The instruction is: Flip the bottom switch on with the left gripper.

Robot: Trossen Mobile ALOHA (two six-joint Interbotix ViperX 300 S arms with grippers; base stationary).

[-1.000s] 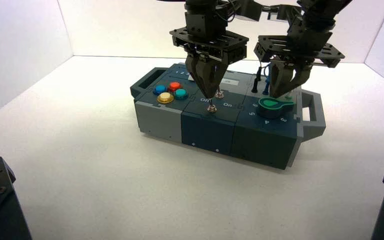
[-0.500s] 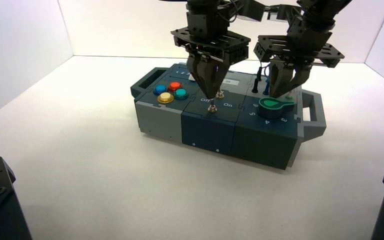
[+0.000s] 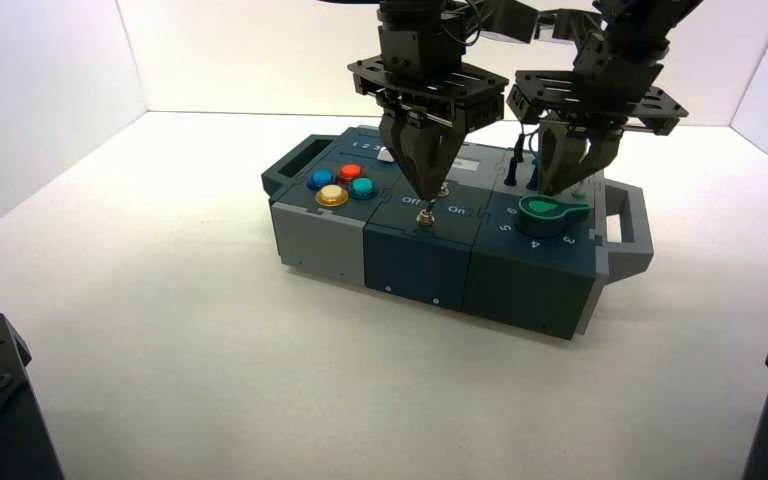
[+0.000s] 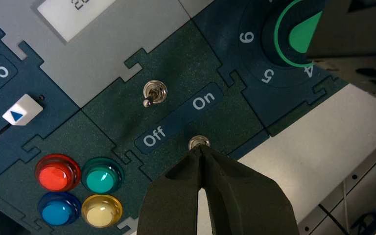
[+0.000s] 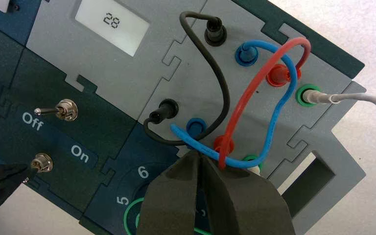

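My left hand [image 4: 200, 147], its fingers closed to a point, stands at the bottom switch [image 4: 199, 141], the silver toggle on the box's dark blue module, beside the "Off" and "On" lettering and nearer the box's front edge than its twin [image 4: 154, 93]. To flip it well, I should set the closed tips against the lever's "Off" side and push low and steadily toward "On", without pressing down. My right hand [image 3: 552, 192] waits above the green knob [image 3: 550, 208].

High camera above, facing box
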